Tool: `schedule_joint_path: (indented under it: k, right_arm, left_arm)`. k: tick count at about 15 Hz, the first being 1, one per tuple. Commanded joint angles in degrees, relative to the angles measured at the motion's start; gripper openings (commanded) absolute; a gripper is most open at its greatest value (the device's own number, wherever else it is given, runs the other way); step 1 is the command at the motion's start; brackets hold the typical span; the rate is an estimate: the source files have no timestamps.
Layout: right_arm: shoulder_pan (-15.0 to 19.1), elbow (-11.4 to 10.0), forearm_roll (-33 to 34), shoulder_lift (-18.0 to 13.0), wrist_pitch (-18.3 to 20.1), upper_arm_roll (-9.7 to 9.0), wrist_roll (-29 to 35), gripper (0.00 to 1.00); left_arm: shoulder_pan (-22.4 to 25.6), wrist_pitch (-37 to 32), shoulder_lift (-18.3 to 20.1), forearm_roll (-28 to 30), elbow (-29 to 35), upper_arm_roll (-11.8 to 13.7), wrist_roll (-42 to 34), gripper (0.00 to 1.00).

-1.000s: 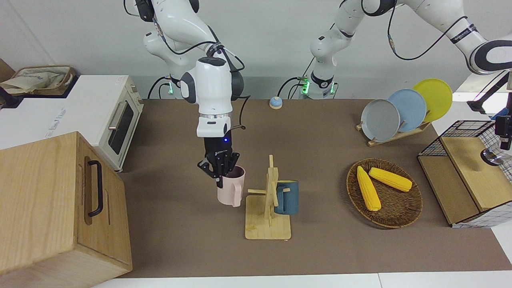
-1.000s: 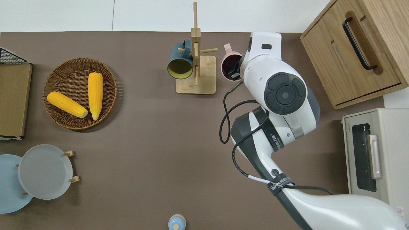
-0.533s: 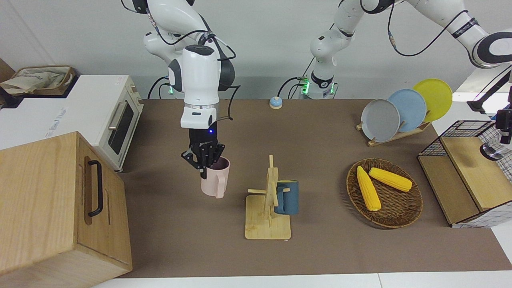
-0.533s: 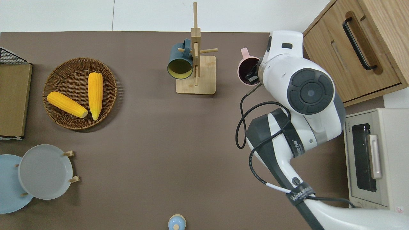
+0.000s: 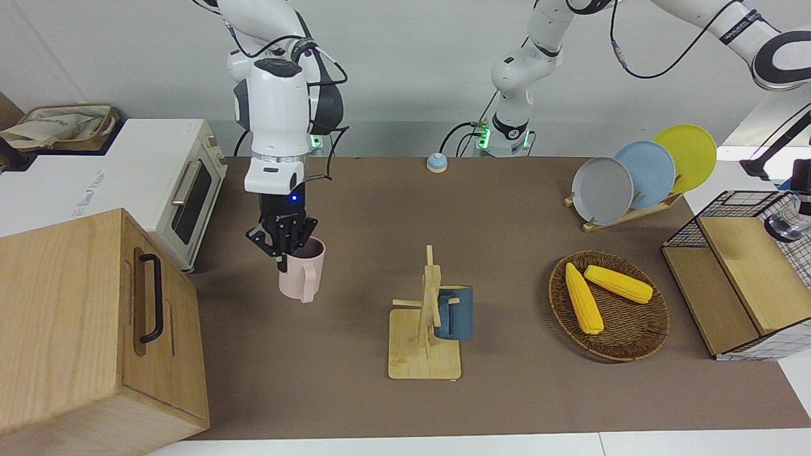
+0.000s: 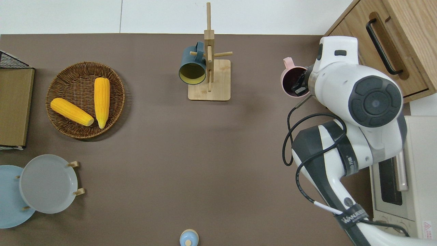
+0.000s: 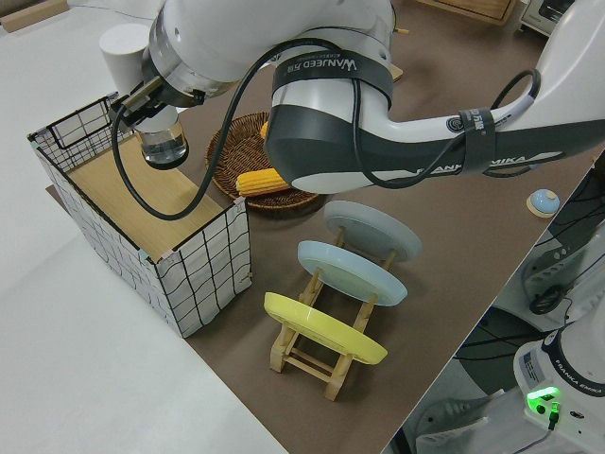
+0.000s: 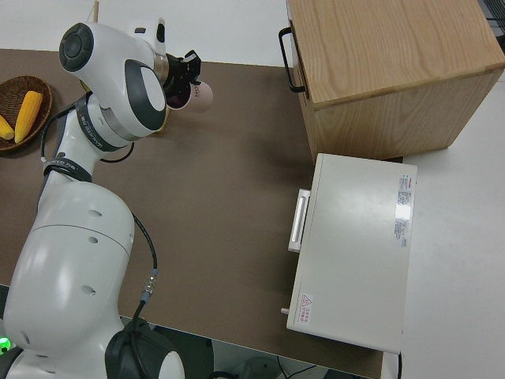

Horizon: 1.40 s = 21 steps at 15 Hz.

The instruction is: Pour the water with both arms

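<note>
Here the right gripper is clamped on the rim of a pink mug, one finger inside and one outside, and holds it upright in the air over the brown table. In the overhead view the mug is at about 3 o'clock from the wooden rack, well apart from it, and near the wooden cabinet. A blue mug hangs on the rack. The left gripper grasps a white cylinder with a clear lower end and holds it over the wire basket at the left arm's end of the table. The wicker tray with two corn cobs lies between rack and basket.
</note>
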State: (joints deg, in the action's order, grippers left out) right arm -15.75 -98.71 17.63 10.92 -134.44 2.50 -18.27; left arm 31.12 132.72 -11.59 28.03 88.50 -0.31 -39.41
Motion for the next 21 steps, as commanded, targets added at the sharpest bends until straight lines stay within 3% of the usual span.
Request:
schedule_joint_path:
  k: [1, 3, 4, 7, 8, 10, 13, 16, 17, 21]
  right_arm:
    - [1.7, -6.3, 0.2, -4.9, 0.1, -1.09, 0.2, 0.025]
    - [2.2, -6.4, -2.8, -5.8, 2.9, -1.44, 3.9, 0.016]
    - [2.2, -6.4, -7.2, -5.9, 5.2, -1.44, 5.1, 0.008]
    - [2.9, -6.2, -19.6, -6.0, 7.3, -1.36, 5.3, 0.004]
    - [3.0, -5.9, -23.9, -6.3, 10.0, -1.36, 8.3, 0.004]
    - [2.8, -5.8, -29.0, -6.4, 11.5, -1.62, 14.2, 0.004]
    - [2.9, -5.3, -35.9, -6.5, 12.7, -5.12, 26.1, 0.004]
    - [2.9, -5.1, -38.1, -7.0, 12.9, -8.99, 37.1, 0.004]
    - [2.9, -5.0, -38.3, -7.0, 12.8, -10.31, 40.1, 0.004]
    - [3.2, -4.2, -37.2, -6.7, 12.8, -17.68, 56.4, 0.004]
  left_arm:
    - [-1.6, -1.1, 2.4, -1.9, -0.8, 0.5, 3.3, 0.0]
    - [-1.8, -2.5, 3.4, -4.0, -0.7, 0.5, 5.0, 0.0]
    - [-1.8, -3.3, 3.6, -4.6, -0.7, 0.5, 5.7, 0.0]
    - [-2.0, -3.6, 4.1, -4.7, -0.5, 0.2, 7.0, 0.0]
    - [-2.0, -3.6, 4.1, -4.7, -0.4, 0.2, 7.1, 0.0]
    - [-2.2, -3.6, 4.6, -4.7, -0.1, 0.2, 8.4, 0.0]
    - [-3.9, -5.3, 5.8, -10.5, -0.1, 0.1, 13.4, 0.0]
    - [-6.1, -7.1, 7.3, -11.5, 1.4, 0.9, 14.9, 0.0]
    - [-7.5, -7.1, 8.0, -11.5, 2.6, 2.0, 15.0, 0.0]
    - [-16.1, -6.7, 11.5, -11.5, 8.3, 10.0, 15.8, 0.0]
